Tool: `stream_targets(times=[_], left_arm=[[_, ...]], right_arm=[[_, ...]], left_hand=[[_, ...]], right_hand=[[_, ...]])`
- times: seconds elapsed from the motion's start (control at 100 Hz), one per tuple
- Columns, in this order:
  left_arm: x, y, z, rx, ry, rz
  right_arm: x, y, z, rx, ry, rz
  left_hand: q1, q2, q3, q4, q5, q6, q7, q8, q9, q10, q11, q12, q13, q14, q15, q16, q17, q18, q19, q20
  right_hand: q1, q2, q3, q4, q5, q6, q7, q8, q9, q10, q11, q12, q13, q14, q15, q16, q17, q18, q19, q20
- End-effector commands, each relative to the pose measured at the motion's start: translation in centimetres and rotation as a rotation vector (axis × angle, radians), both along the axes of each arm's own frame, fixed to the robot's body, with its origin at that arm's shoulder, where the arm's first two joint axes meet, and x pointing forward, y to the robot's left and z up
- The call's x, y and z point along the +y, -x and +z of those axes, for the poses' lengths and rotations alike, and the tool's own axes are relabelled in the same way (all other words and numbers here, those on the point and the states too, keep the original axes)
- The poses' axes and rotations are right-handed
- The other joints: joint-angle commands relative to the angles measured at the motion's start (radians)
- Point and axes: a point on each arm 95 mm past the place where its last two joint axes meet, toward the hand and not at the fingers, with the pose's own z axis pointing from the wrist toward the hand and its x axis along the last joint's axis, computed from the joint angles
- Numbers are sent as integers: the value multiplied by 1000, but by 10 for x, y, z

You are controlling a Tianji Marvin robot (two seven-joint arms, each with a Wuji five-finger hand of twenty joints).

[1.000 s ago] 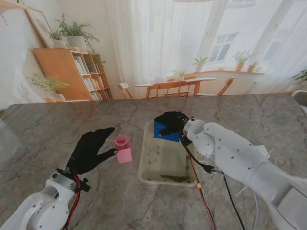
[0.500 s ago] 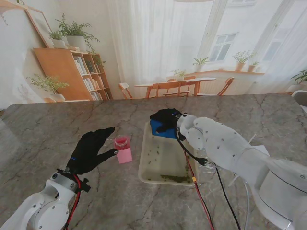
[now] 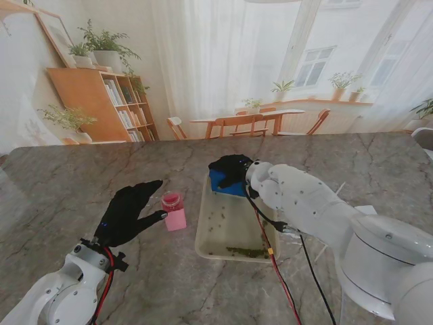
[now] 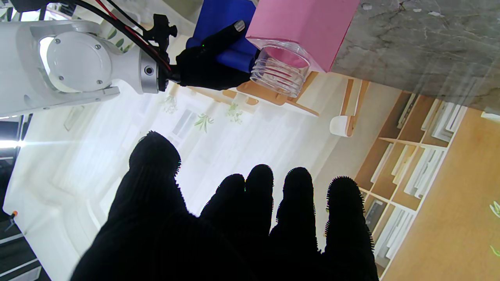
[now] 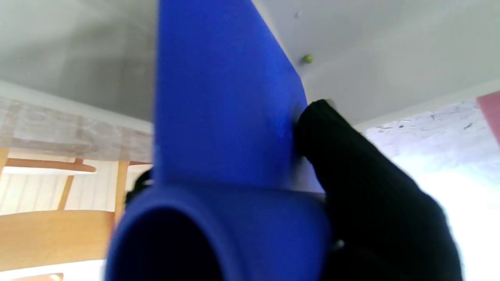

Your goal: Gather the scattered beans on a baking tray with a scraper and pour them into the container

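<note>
On the grey marble table (image 3: 81,176) our baking tray (image 3: 203,233) lies at centre, beans (image 3: 245,252) heaped along its six o'clock rim. Our right hand (image 3: 233,169) grips the blue scraper (image 3: 226,183) at the tray's twelve o'clock end. At nine o'clock, just beside the tray, stands the pink container (image 3: 173,210); our left hand (image 3: 128,210), fingers spread and holding nothing, is beside it.

Bright daylight floods in from the far windows (image 3: 318,64), washing them out. The scraper (image 5: 222,117) is blurred (too close to focus).
</note>
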Motion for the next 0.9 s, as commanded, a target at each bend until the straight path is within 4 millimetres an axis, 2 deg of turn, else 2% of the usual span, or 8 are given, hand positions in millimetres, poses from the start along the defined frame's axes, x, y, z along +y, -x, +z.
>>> stream_targets(times=[0.0, 0.12, 0.36, 0.54, 0.89], left_arm=[[-2, 2, -1, 6, 8, -4], [-2, 2, -1, 4, 7, -1], [0, 3, 0, 0, 7, 5], [1, 3, 0, -3, 6, 8], [1, 4, 0, -7, 5, 11]], right_arm=[[6, 2, -1, 15, 5, 25], [7, 5, -5, 35, -7, 38], [5, 12, -15, 75, -11, 79], [1, 19, -21, 109, -3, 119], [0, 35, -29, 160, -17, 196]], left_hand=[[18, 35, 0, 6, 15, -11, 2, 4, 9, -30, -4, 16, 19, -10, 1, -1, -5, 11, -15, 11], [18, 36, 0, 6, 16, -11, 2, 4, 9, -31, -4, 16, 20, -10, 2, 0, -4, 10, -15, 11], [17, 36, 0, 6, 16, -11, 2, 4, 8, -32, -5, 16, 19, -10, 1, 0, -4, 10, -15, 12], [18, 36, 0, 6, 15, -12, 2, 4, 8, -31, -5, 16, 20, -11, 2, 0, -5, 11, -15, 12], [17, 35, 0, 6, 16, -12, 2, 4, 8, -31, -5, 16, 21, -10, 2, 1, -5, 13, -15, 12]], right_hand=[[62, 5, 60, 30, 2, -58, 19, 10, 12, -23, 36, 6, 44, -141, 45, -13, 46, -56, 74, 15], [51, 10, 57, 28, 29, -70, 1, -21, 37, -25, 14, -13, 62, -139, 31, -21, 49, -69, 87, 19], [39, 2, 59, 27, 50, -80, -2, -30, 62, -29, 0, -21, 91, -132, 8, -31, 54, -78, 104, 23], [20, -17, 84, 21, 71, -105, -7, -37, 84, -44, -14, -20, 106, -145, 3, -22, 56, -103, 117, 30], [1, -29, 103, 14, 82, -131, -11, -42, 98, -58, -25, -15, 114, -150, -5, -17, 55, -102, 116, 33]])
